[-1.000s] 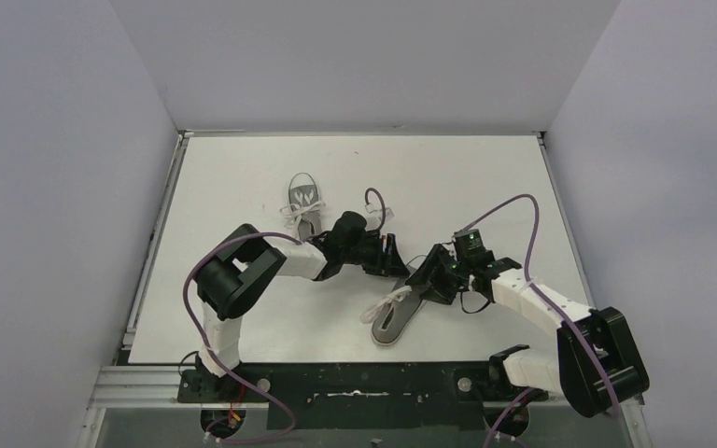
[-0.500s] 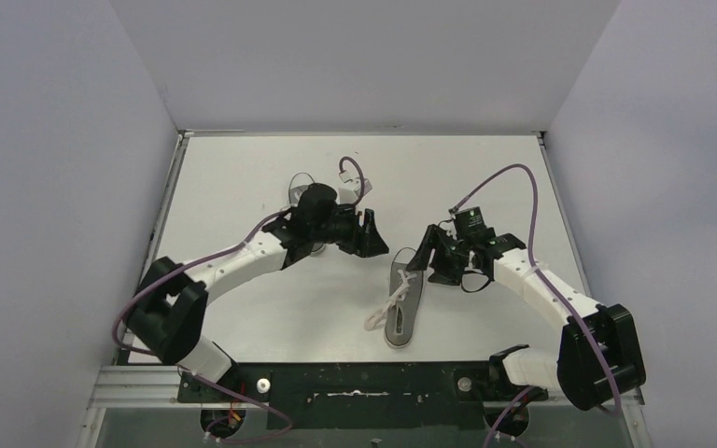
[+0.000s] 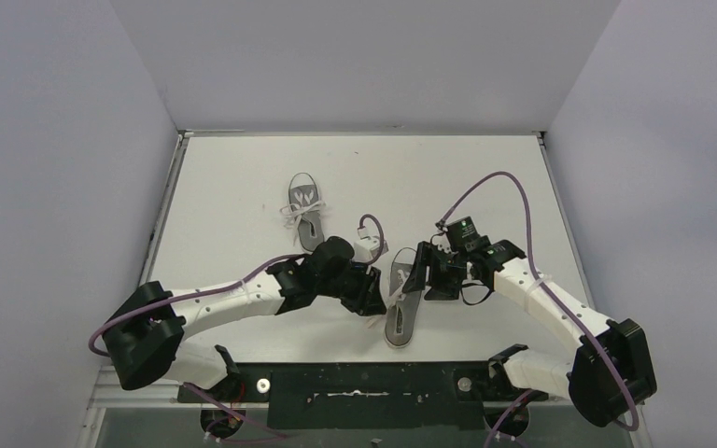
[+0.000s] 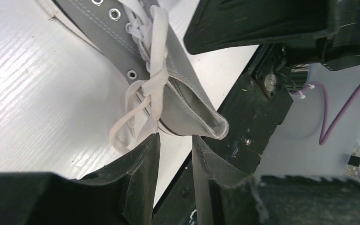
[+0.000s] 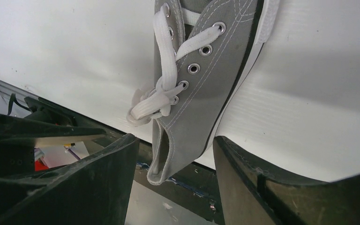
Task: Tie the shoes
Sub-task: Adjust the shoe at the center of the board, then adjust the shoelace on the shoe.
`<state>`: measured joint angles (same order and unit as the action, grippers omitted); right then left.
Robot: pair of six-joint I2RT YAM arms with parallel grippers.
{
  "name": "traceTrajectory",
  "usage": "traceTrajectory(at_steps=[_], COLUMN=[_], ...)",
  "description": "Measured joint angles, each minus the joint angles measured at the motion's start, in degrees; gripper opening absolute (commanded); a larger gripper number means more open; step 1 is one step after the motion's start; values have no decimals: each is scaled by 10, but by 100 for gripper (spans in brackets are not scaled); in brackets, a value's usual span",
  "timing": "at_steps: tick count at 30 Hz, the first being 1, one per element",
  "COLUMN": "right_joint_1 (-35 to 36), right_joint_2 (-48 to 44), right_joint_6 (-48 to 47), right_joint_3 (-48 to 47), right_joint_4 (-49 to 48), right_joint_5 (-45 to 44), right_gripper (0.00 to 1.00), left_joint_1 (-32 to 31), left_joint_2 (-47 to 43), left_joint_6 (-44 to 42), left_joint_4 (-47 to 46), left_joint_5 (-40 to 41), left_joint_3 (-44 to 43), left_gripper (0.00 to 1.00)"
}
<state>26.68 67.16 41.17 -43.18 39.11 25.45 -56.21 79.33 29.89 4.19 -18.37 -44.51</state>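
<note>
Left wrist view shows the left gripper (image 4: 174, 137), jaws a narrow slit apart and pinching nothing, just under the lace loop (image 4: 130, 123) hanging off the near shoe (image 4: 178, 93); I judge it should slip around one strand of that loop before closing, clear of the canvas. Right wrist view has the right gripper (image 5: 176, 138) spread wide above the shoe's lace area, gripping nothing, not placed to steady it. Top external view puts this shoe on the surface (image 3: 243, 177) between both grippers, the far shoe (image 3: 304, 207) well apart, and the left arm has swung down from that far shoe since half a second ago.
</note>
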Motion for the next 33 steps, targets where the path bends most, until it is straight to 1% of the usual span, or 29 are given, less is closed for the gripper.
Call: traceTrajectory(at_steps=[10,14,19,23,33], right_joint_1=[0,0,0,0,0], right_joint_2=[-2,-12,-29,-36,-40], right_joint_6=[0,0,0,0,0], right_joint_3=[0,0,0,0,0], right_joint_4=[5,11,18,20,22], right_joint_5=[-2,-5,-7,-7,-10], right_gripper=[60,60,60,60,59], left_joint_1=[0,2,6,12,13], left_joint_2=[43,68,85,90,96], left_joint_6=[11,20,25,28,29], left_joint_4=[6,-2,-12,-23,-31], left_joint_5=[7,1,-4,-13,-25], left_joint_3=[-8,-13,-25,-29,-35], left_gripper=[28,24,23,16,9])
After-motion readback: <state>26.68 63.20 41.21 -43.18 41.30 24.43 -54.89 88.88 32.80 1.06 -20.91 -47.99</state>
